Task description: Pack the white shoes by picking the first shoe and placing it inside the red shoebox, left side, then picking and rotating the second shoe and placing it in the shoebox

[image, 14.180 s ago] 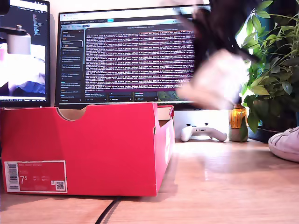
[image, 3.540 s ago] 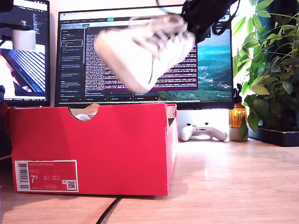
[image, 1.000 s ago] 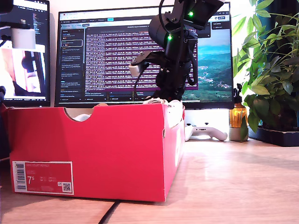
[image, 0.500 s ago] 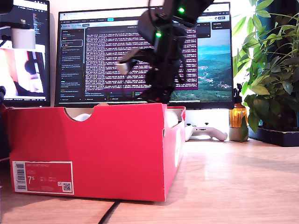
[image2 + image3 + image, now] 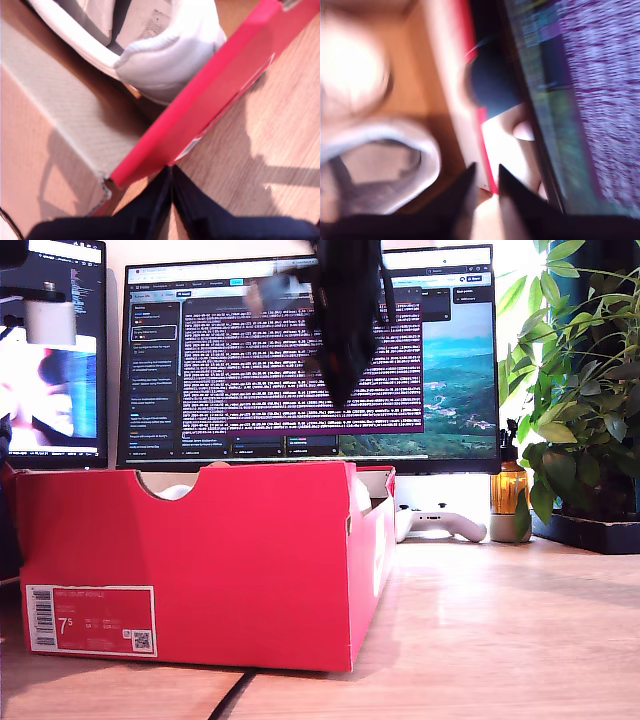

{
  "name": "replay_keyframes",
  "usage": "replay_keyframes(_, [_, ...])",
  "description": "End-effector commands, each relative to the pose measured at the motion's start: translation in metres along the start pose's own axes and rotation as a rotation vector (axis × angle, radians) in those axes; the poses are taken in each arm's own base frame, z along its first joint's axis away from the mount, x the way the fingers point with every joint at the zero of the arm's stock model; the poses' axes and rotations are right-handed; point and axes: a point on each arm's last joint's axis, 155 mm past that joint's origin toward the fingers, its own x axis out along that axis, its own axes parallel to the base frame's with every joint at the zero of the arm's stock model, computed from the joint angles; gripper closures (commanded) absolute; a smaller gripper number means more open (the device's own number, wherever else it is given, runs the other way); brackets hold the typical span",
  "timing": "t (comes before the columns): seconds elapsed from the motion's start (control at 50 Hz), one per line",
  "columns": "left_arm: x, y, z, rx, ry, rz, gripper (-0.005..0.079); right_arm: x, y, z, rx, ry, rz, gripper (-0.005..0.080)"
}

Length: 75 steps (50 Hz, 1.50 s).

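My first gripper [image 5: 171, 186], jaws together and empty, is hovering above the white sneaker's [image 5: 165, 60] padded heel collar: light, soft, best pinched there.

This looks like a home office or a desk workspace. A light wooden desk [image 5: 480, 640] carries two monitors: a wide monitor [image 5: 300, 360] filled with dense lines of terminal text beside a landscape wallpaper, and a second monitor [image 5: 55, 350] at the exterior view's left showing code and a video window. A white game controller [image 5: 440, 523] lies under the wide screen. A leafy potted plant [image 5: 580, 380] stands at the exterior view's right, with what may be an amber bottle [image 5: 509, 495] beside it.
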Motion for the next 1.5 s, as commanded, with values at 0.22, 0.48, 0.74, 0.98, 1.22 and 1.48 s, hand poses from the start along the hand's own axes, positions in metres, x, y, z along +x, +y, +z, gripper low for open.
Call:
replay_keyframes(0.22, [-0.002, -0.001, 0.003, -0.026, -0.006, -0.008, 0.0761, -0.046, -0.016, -0.008, 0.446, 0.035, 0.025, 0.0752])
replay_keyframes(0.48, [-0.023, 0.003, 0.006, -0.084, -0.062, 0.024, 0.0752, -0.041, -0.033, -0.054, 0.584, 0.156, 0.018, 0.0752])
replay_keyframes(0.74, [-0.062, 0.01, 0.014, -0.198, -0.193, 0.077, 0.0752, -0.037, -0.045, -0.09, 0.644, 0.253, 0.008, 0.0752])
replay_keyframes(0.98, [-0.087, 0.015, 0.021, -0.241, -0.298, 0.117, 0.0752, -0.036, -0.056, -0.118, 0.692, 0.314, -0.006, 0.0752])
replay_keyframes(1.22, [-0.095, 0.026, 0.033, -0.254, -0.363, 0.155, 0.0752, -0.041, -0.053, -0.136, 0.691, 0.344, -0.017, 0.0752])
replay_keyframes(1.48, [-0.102, 0.047, 0.038, -0.315, -0.419, 0.199, 0.0752, -0.052, -0.052, -0.169, 0.751, 0.31, -0.068, 0.0752])
